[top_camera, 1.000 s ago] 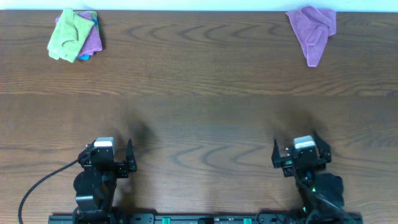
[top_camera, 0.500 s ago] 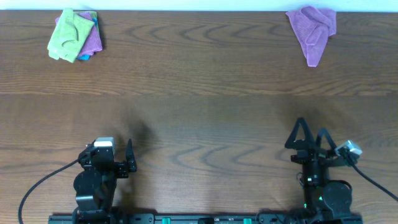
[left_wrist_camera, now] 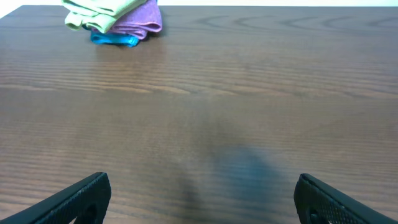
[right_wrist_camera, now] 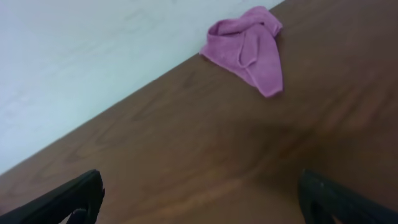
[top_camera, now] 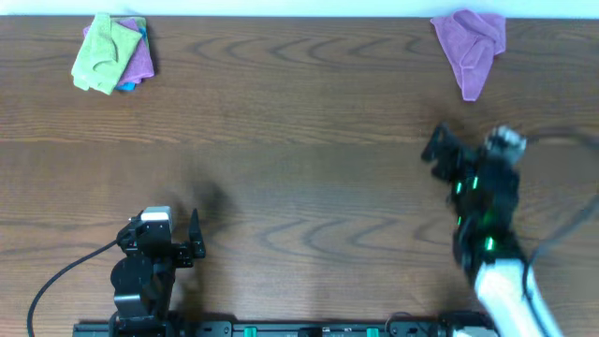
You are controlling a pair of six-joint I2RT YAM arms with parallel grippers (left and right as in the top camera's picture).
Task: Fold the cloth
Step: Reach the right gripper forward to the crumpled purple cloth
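Overhead, your right gripper (top_camera: 438, 148) reaches out over the table (top_camera: 299, 178). The crumpled cloth (top_camera: 471, 45) lies well ahead of it, slightly right, at the far edge. Your left gripper (top_camera: 161, 239) sits low by the base, likely parked because the crumpled cloth is on the right arm's side. At the left wrist, the jaws are spread over bare wood, with the stack (left_wrist_camera: 115, 18) far ahead-left. At the right wrist, the jaws gape empty, probably ready to pinch a cloth corner.
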